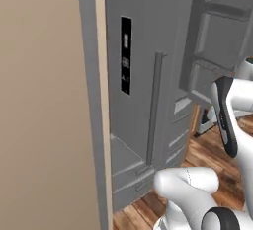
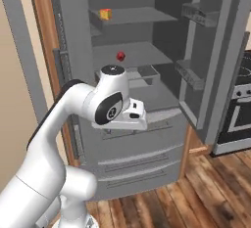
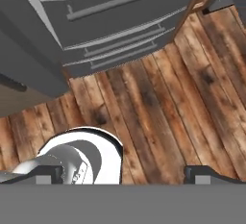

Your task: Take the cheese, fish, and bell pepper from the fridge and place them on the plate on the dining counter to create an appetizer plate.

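My claw (image 3: 122, 172), spread wide and empty, points at the floor (image 3: 158, 107); cheese (image 2: 105, 13) and pepper (image 2: 120, 56) sit on fridge (image 2: 142, 51) shelves at twelve o'clock above it.

A: Is any writing readable here?

B: None. In the left base view, the open left door of the fridge (image 1: 143, 76) carries a tall black control panel (image 1: 126, 55) with a few pale marks, too small and blurred to read.

A: Anything on the robot?

B: In the right base view, a dark round joint cap (image 2: 111, 110) on the arm bears a small white mark. It might be a logo or a figure; I cannot tell which.
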Controlling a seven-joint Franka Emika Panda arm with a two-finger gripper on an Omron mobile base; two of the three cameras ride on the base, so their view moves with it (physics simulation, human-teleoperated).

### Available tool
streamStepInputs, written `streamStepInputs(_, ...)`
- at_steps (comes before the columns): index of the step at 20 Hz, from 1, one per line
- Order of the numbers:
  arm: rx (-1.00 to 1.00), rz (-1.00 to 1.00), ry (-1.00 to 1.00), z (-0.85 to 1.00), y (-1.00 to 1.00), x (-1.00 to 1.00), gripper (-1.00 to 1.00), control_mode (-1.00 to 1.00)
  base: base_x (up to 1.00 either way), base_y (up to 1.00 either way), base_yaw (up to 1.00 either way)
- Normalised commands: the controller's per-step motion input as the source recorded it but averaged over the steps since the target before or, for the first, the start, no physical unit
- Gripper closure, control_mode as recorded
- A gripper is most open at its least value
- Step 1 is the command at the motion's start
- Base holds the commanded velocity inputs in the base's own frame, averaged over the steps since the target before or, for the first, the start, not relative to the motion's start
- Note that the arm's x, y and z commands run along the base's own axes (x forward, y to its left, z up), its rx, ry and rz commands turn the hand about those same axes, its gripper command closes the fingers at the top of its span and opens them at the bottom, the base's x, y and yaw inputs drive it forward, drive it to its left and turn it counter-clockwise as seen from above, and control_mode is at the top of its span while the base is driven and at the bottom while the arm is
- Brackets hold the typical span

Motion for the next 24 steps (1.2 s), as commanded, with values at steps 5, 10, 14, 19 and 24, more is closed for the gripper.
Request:
streamStepInputs(5, 0.00, 0.00, 0.00, 0.00, 0.00, 0.00, -1.00, 1.00, 0.28, 0.00, 0.62)
streamStepInputs(10, 0.00, 0.00, 0.00, 0.00, 0.00, 0.00, -1.00, 1.00, 0.04, -0.18, 0.57)
streamStepInputs(14, 0.00, 0.00, 0.00, 0.00, 0.00, 0.00, -1.00, 1.00, -0.06, -0.60, 0.47)
streamStepInputs(19, 0.00, 0.00, 0.00, 0.00, 0.00, 0.00, -1.00, 1.00, -0.32, -0.78, 0.36)
streamStepInputs(24, 0.00, 0.00, 0.00, 0.00, 0.00, 0.00, -1.00, 1.00, -0.35, -0.62, 0.28)
